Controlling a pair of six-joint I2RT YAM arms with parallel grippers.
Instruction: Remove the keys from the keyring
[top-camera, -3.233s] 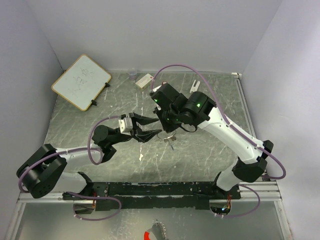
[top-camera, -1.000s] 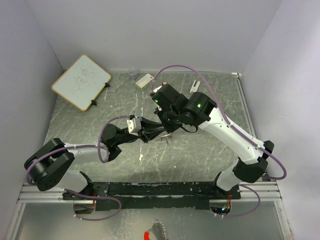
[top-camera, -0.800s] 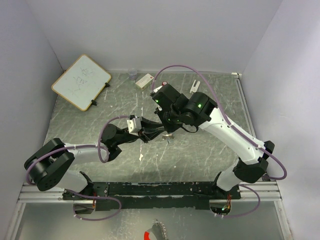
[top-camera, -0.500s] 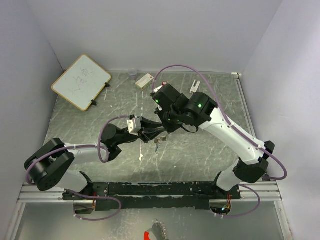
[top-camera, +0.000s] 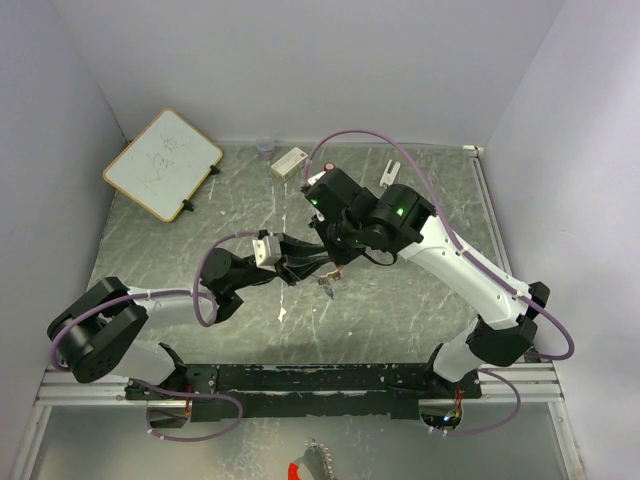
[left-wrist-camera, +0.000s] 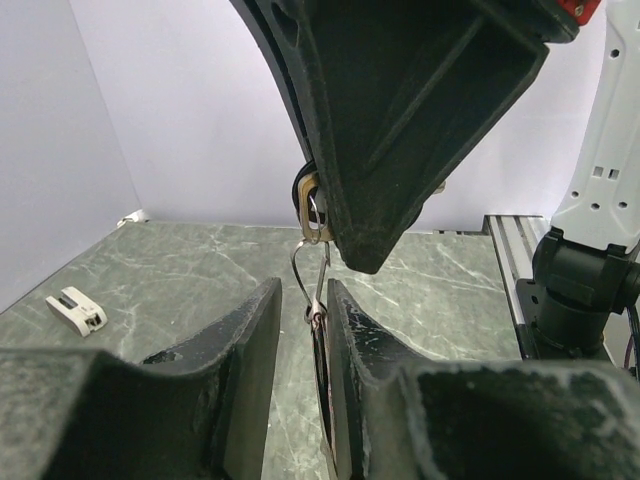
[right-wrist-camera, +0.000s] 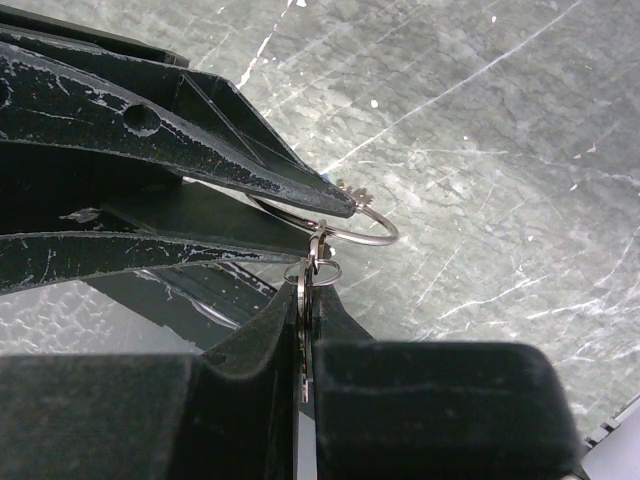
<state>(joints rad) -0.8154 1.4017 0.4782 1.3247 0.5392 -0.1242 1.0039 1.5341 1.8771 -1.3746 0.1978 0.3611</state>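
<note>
My right gripper (right-wrist-camera: 305, 290) is shut on a flat silver key (right-wrist-camera: 304, 345), holding it edge-on above the table. A small split ring (right-wrist-camera: 313, 272) joins that key to the keyring (right-wrist-camera: 385, 235), a thin silver wire loop. The loop passes between the fingers of my left gripper. In the left wrist view the loop (left-wrist-camera: 300, 270) hangs between the fingers of my left gripper (left-wrist-camera: 302, 300), which stand a little apart. A dark flat key (left-wrist-camera: 322, 400) lies against its right finger. From above, both grippers meet mid-table (top-camera: 318, 262), with small keys (top-camera: 325, 283) dangling below.
A whiteboard (top-camera: 162, 163) lies at the back left. A small white box (top-camera: 289, 161), a clear cup (top-camera: 265, 148) and a white clip (top-camera: 390, 170) sit along the back. The black rail (top-camera: 300, 380) runs along the near edge.
My left gripper has moved only a little beside the right gripper and its fingers have narrowed from wide open. The dangling keys have swung a little to the right.
</note>
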